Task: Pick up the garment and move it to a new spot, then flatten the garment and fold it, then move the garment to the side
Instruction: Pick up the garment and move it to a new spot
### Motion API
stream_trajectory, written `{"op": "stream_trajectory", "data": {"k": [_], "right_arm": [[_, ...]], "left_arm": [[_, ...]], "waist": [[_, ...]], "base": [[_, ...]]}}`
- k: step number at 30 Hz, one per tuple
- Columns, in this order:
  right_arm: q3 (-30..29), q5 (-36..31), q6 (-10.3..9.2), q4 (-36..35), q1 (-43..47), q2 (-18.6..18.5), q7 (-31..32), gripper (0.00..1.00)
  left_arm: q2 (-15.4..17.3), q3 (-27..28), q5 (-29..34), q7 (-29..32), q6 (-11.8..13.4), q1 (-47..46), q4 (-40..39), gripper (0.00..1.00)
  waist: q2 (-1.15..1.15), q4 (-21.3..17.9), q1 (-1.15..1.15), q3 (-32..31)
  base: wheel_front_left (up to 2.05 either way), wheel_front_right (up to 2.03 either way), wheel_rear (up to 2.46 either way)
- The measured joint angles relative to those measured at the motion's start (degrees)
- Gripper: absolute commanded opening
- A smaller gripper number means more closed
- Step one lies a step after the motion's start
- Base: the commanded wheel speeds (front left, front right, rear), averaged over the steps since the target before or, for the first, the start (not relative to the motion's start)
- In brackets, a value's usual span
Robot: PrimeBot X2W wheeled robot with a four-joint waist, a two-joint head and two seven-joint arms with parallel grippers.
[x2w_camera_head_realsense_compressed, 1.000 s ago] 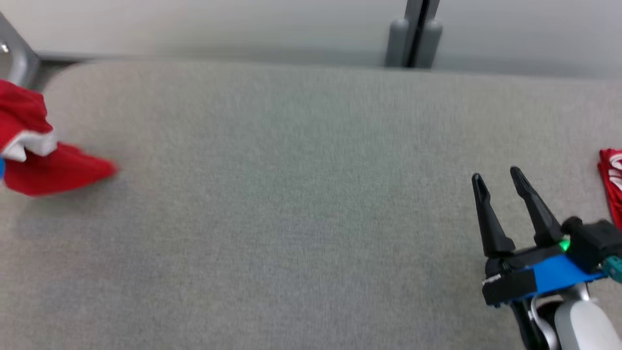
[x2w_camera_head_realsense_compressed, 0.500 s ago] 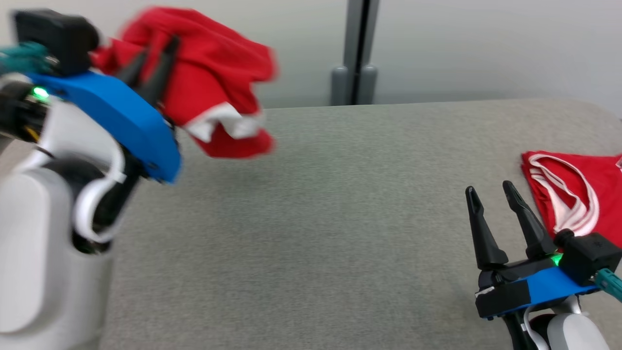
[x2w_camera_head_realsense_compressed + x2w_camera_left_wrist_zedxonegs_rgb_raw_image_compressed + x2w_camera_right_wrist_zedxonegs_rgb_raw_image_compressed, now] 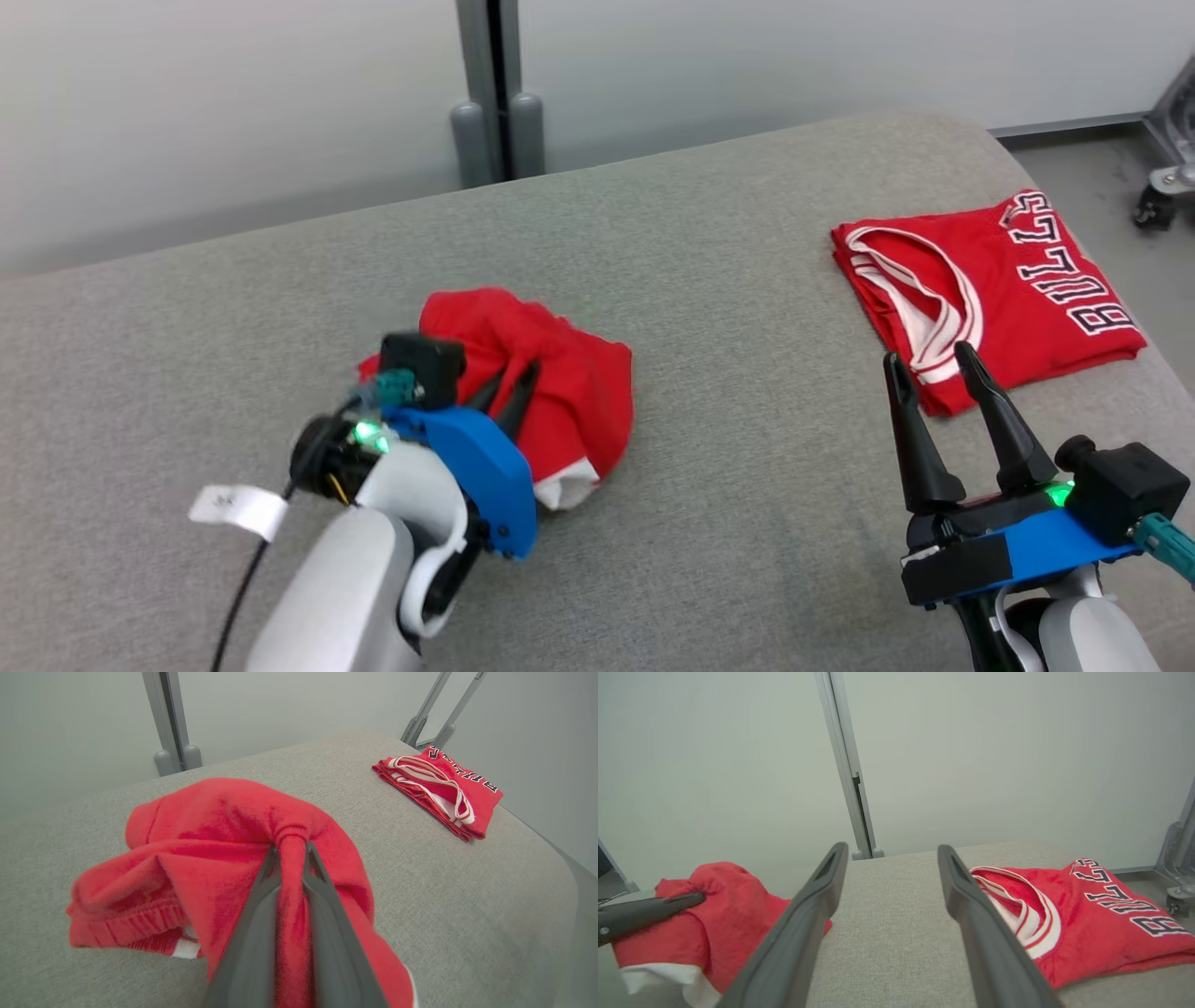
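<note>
A grey fabric-covered counter (image 3: 728, 523) spreads before you, backed by a pale wall (image 3: 233, 103), with a grey post (image 3: 490, 93) standing behind the far edge. The garment (image 3: 569, 373), red with white trim, hangs crumpled in a bunch over the left-centre part of the counter, and your left claw (image 3: 515, 381) reaches into it from the near side. In the left wrist view its 2 fingers (image 3: 254, 924) stand narrow, with a ridge of red cloth pinched between them, so this claw is holding the garment. Well apart to the right, near the far right corner of the counter, a red jersey (image 3: 990, 289) lies folded flat, white-banded neckline up and BULLS lettering along 1 side. Your right claw (image 3: 926, 357) sits just on the near side of that jersey, its 2 fingers spread wide with nothing between them but bare counter. In the head view both fingertips overlap the jersey's near edge, and you cannot tell whether they touch.
</note>
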Motion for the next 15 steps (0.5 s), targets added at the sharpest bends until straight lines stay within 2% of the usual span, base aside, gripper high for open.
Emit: {"op": "stream_trajectory", "data": {"k": [1,7,13,15], "right_arm": [[0.1,0.0,0.00,0.1,0.0,0.0,-0.2,1.00],[-0.5,0.1,-0.01,0.4,-0.2,0.3,-0.8,1.00],[-1.6,0.0,0.00,0.1,0.2,0.3,-0.9,1.00],[-2.3,-0.1,0.00,-0.1,0.5,0.2,-0.7,1.00]], "left_arm": [[-0.6,-0.2,0.2,-1.9,0.2,0.5,2.3,1.00],[-3.0,-2.3,0.2,-10.4,-0.1,1.3,11.1,1.00],[-3.1,-0.1,-0.9,-20.4,-0.1,1.1,9.0,1.00],[-2.2,0.5,-0.9,-23.5,-0.1,2.2,7.2,1.00]], "waist": [[0.00,-0.5,0.00,0.1],[0.00,-1.0,0.00,-0.1],[0.00,2.5,0.00,-1.6],[0.00,3.9,0.00,-2.3]], "base": [[0.00,0.00,0.00],[0.00,0.00,0.00],[0.00,0.00,0.00],[0.00,0.00,0.00]]}}
